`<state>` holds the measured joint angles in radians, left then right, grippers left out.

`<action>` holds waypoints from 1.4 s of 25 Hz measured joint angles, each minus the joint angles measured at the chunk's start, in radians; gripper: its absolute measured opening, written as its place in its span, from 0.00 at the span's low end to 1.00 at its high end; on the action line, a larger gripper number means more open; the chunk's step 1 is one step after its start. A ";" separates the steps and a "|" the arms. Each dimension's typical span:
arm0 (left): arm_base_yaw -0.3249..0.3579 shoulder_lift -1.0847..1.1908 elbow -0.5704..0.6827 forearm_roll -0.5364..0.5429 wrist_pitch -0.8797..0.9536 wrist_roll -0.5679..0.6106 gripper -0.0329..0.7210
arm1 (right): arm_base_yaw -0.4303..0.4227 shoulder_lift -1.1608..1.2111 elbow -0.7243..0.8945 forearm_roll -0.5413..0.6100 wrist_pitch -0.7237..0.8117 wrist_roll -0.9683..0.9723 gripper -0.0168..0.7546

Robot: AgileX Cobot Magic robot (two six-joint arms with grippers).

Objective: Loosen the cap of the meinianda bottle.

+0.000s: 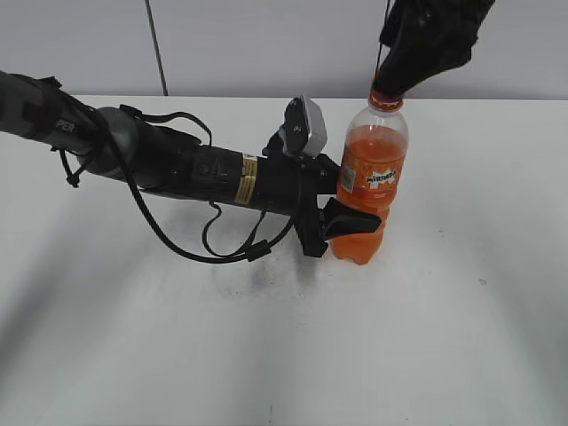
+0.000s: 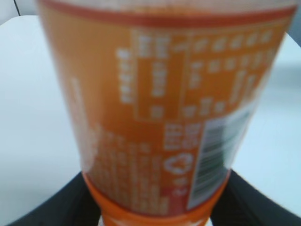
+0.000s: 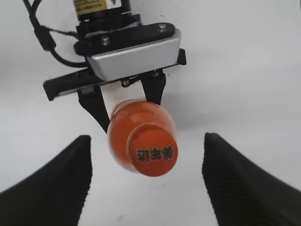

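The meinianda bottle (image 1: 368, 182) stands upright on the white table, full of orange liquid, with its Mirinda label facing the camera. My left gripper (image 1: 342, 224) is shut on the bottle's lower body from the left; the left wrist view shows the blurred label (image 2: 164, 108) between the two black fingers. The orange cap (image 3: 153, 156) with dark print on top sits on the neck. My right gripper (image 3: 148, 183) is down around the cap, open, with its fingers wide on either side and not touching it. In the exterior view the right gripper (image 1: 401, 84) hides the cap.
The white table (image 1: 177, 337) stretches all round the bottle. The left arm (image 1: 160, 160) with its looped cables lies low across the table's left half. A grey wall stands behind the table.
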<state>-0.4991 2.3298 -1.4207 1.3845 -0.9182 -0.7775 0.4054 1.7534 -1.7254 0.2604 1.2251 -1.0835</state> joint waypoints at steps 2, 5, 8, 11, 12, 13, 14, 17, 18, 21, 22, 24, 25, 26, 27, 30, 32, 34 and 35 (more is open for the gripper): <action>0.000 0.000 0.000 0.001 0.000 0.000 0.57 | 0.000 -0.017 0.000 0.003 0.000 0.211 0.71; 0.000 0.000 0.000 0.002 -0.001 0.000 0.57 | 0.000 -0.026 0.000 -0.023 0.000 0.761 0.70; 0.000 0.000 0.000 0.005 -0.002 0.000 0.55 | 0.000 -0.025 0.000 -0.074 0.000 1.084 0.70; 0.000 0.000 0.000 0.005 -0.003 0.000 0.55 | 0.000 -0.009 0.000 -0.082 0.000 1.146 0.70; 0.000 0.000 0.000 0.005 -0.003 0.000 0.55 | 0.000 0.000 0.000 -0.082 0.000 1.150 0.70; 0.000 0.000 0.000 0.005 -0.003 0.000 0.55 | 0.000 0.012 0.000 -0.081 0.000 1.150 0.70; 0.000 0.000 0.000 0.005 -0.003 0.000 0.55 | 0.000 0.025 0.000 -0.079 0.000 1.149 0.70; 0.000 0.000 0.000 0.006 -0.003 0.000 0.55 | 0.000 0.051 0.000 -0.076 0.000 1.140 0.67; 0.000 0.000 0.000 0.006 -0.003 0.000 0.55 | 0.000 0.054 0.000 -0.076 0.000 1.137 0.64; 0.000 0.000 0.000 0.006 -0.003 0.000 0.55 | 0.001 0.054 0.000 -0.070 0.000 1.132 0.43; 0.000 0.000 0.000 0.006 -0.003 0.000 0.55 | 0.002 0.054 0.000 -0.067 -0.001 1.120 0.36; 0.000 0.000 0.000 0.006 -0.003 0.000 0.55 | 0.004 0.054 0.000 -0.067 -0.002 1.098 0.37; 0.000 0.000 0.000 0.006 -0.003 0.000 0.55 | 0.004 0.054 0.000 -0.066 -0.003 1.090 0.37; 0.000 0.000 0.000 0.006 -0.003 -0.001 0.55 | 0.004 0.054 0.000 -0.064 -0.003 1.076 0.37; 0.000 0.000 0.000 0.006 -0.003 -0.001 0.55 | 0.004 0.054 0.000 -0.059 -0.003 1.047 0.37; 0.000 0.000 0.000 0.006 -0.003 -0.001 0.55 | 0.004 0.054 0.000 -0.050 -0.003 0.804 0.37; 0.000 0.000 0.000 0.007 -0.004 -0.001 0.55 | 0.004 0.054 0.000 -0.051 -0.003 0.493 0.37; 0.000 0.000 0.000 0.007 -0.003 -0.001 0.55 | 0.004 0.053 -0.001 -0.058 -0.003 0.149 0.37; 0.000 0.000 0.000 0.007 -0.003 -0.001 0.55 | 0.004 0.053 -0.001 -0.060 -0.003 0.028 0.37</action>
<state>-0.4991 2.3298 -1.4207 1.3911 -0.9211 -0.7782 0.4095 1.8062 -1.7263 0.2004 1.2218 -1.0554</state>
